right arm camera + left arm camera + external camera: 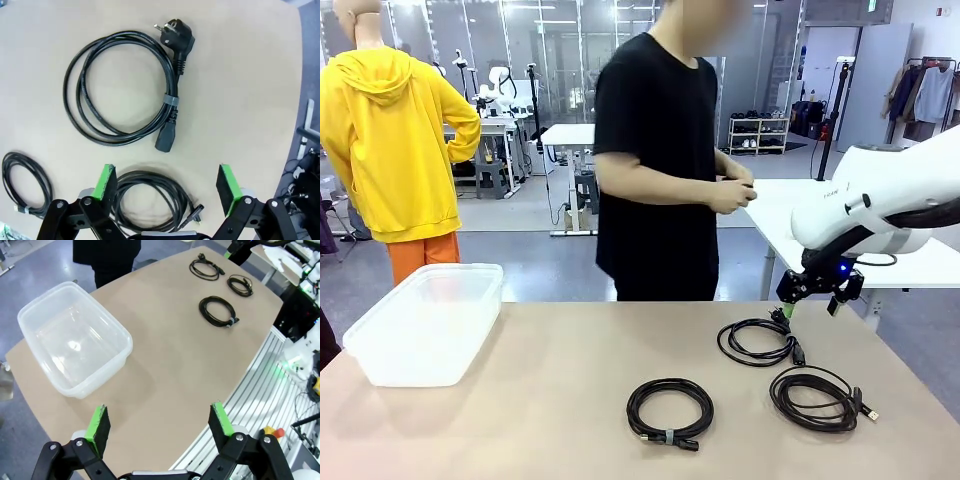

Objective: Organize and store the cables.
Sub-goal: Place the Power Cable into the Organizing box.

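You have three coiled black cables on the surface: a power cord (pixel 169 102), a coil with a grey tie (pixel 669 436), and a third coil (pixel 145 176) partly hidden behind the right pincer (pixel 167 180). That pincer hovers over the power cord, and the left pincer (pixel 159 420) hangs over the surface's near edge, both wide open and empty. One clear plastic bin (pixel 410 355) sits well apart at the left, and one person (pixel 655 160) stands at the far side.
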`<state>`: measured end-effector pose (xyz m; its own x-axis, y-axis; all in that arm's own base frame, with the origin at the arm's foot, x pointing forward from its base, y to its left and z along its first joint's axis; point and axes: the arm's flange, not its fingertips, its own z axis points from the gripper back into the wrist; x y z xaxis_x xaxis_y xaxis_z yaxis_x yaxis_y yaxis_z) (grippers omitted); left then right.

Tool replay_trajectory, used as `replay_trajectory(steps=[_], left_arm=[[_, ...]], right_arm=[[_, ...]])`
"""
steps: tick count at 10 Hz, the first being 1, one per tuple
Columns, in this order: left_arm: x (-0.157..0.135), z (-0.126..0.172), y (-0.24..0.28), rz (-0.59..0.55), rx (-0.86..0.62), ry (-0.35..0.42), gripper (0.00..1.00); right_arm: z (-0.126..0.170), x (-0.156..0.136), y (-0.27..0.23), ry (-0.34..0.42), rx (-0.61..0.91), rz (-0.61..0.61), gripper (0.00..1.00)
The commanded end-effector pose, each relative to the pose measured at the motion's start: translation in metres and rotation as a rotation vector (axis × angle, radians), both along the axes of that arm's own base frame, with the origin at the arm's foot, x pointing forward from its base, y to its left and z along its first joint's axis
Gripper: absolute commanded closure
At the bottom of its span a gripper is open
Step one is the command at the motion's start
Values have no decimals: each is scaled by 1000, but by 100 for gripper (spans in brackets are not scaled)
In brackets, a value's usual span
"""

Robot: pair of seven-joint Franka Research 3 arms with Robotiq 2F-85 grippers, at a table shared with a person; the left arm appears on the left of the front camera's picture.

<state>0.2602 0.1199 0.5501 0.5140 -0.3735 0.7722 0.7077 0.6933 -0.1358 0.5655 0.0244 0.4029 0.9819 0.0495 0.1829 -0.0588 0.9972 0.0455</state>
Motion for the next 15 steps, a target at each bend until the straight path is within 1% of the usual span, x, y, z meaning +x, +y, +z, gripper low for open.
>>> replay_trajectory(steps=[1,4,5,7,8,9,11,13,14,15], left_arm=[[0,1,0,-12,0,-8,0],[0,1,0,-12,0,-8,0],[0,1,0,-12,0,-8,0],[0,1,0,-12,0,-8,0],[0,1,0,-12,0,-8,0],[0,1,0,-12,0,-8,0],[0,1,0,-12,0,-8,0],[0,1,0,-12,0,-8,0],[0,1,0,-12,0,-8,0],[0,1,0,-12,0,-8,0]], right_arm=[[-5,-2,-4,-23,-4,0,0],[-5,-2,-4,-23,-4,0,0],[-1,0,-3,-3,0,-3,0],[-21,28,6,-4,30,-19,0],[-31,40,8,12,-1,-47,0],[-43,51,9,35,2,-87,0],[-66,64,10,85,-20,-125,0],[-87,74,14,136,0,-141,0],[-94,74,14,157,-10,-152,0],[-98,75,14,162,-26,-162,0]])
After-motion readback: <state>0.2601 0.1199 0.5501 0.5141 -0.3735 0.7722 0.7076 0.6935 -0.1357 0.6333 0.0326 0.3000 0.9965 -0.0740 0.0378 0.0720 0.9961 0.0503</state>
